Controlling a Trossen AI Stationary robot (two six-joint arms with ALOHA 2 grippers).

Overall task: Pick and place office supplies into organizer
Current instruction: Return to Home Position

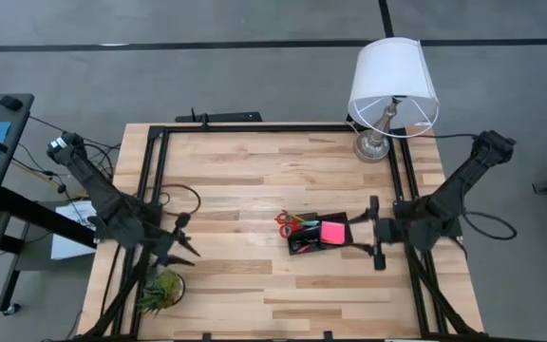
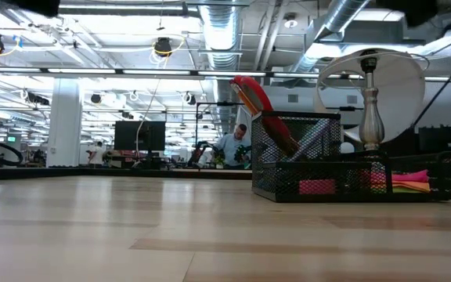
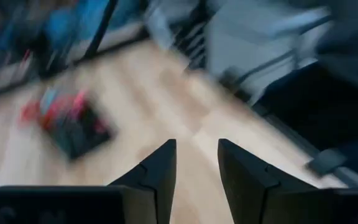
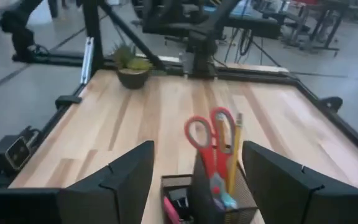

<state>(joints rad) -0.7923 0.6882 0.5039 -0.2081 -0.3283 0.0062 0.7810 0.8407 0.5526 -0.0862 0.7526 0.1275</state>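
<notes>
With scissors (image 1: pixel 287 224) and pink sticky pad (image 1: pixel 331 232) in the organizer (image 1: pixel 302 248), right gripper (image 1: pixel 364 236) hangs spread beside it; left gripper (image 3: pixel 197 155), apparently parted, idles far left.

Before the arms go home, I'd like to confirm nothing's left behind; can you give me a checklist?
1. Scissors standing in organizer: ok.
2. Pink sticky notes inside the organizer: ok.
3. Supplies outside it on the table: none visible, ok.
4. Right end effector open, empty, close beside the organizer: ok.
5. Left end effector open, empty, near the plant: ok.
</notes>
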